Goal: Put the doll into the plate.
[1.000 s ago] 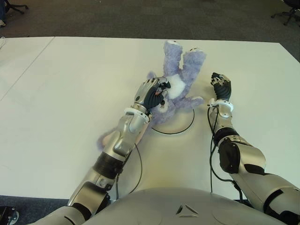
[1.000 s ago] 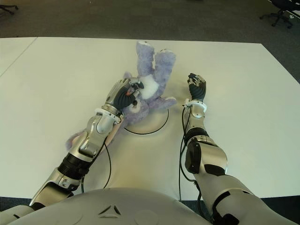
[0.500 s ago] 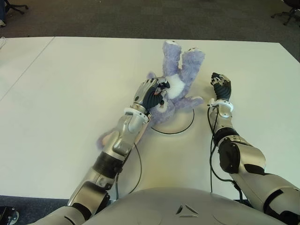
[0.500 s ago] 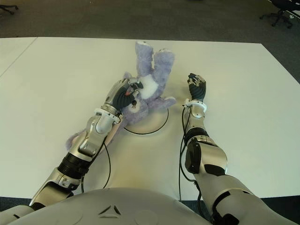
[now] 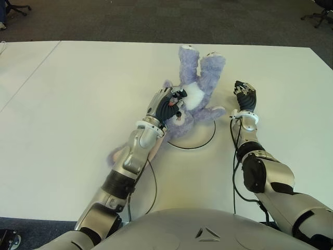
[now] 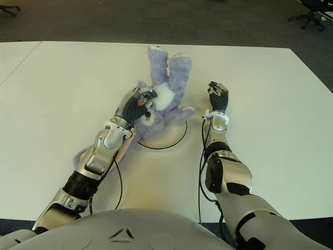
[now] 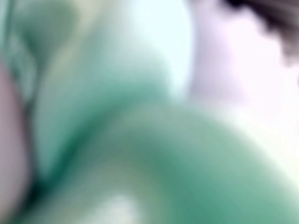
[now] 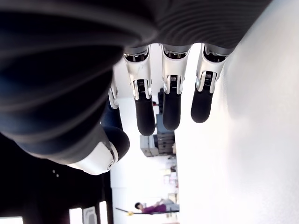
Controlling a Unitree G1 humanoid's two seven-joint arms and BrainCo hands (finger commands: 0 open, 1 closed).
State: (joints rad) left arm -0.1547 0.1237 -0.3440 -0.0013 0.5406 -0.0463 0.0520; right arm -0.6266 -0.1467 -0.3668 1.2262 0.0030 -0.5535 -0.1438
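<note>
Fingers of the left hand (image 5: pixel 167 105) clutch the fluffy lilac plush doll (image 5: pixel 195 94) above the round white plate (image 5: pixel 200 136) (legs pointing away); beside it, the right hand (image 5: pixel 244 96) hangs loosely uncurled, empty.

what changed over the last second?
The left hand, gripping the fluffy purple stuffed doll, shifted it slightly toward the table's far-left; no grasp or release. The doll hangs over the round white plate with black rim. The right hand, open, stayed put to the plate's right on the white table.
</note>
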